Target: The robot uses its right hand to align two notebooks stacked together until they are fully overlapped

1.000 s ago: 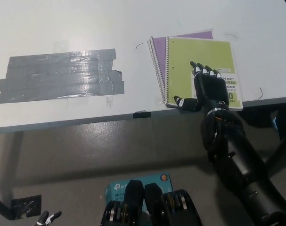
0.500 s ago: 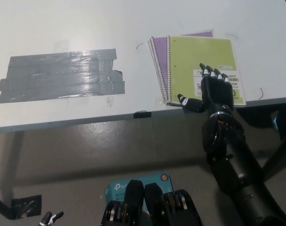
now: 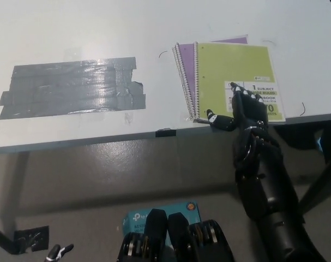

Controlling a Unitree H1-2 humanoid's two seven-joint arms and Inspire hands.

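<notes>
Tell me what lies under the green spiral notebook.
A purple spiral notebook lies under the green spiral notebook, showing only as a strip along its left side and far edge. The rest is covered. The black right hand rests on the green cover's near corner.

Desk [image 3: 154, 33] is mostly bare: open surface behind and to the left of the notebooks, and a clear strip between them and the grey tape patch [image 3: 72, 89], which lies flat. Only raised things are the green notebook [image 3: 233, 68] on the purple notebook [image 3: 186, 68], near the front-right edge. Right hand [image 3: 247, 109] sits on the green cover's near edge, blocking the front approach there. Left hand [image 3: 57, 251] low at bottom left, well clear.
</notes>
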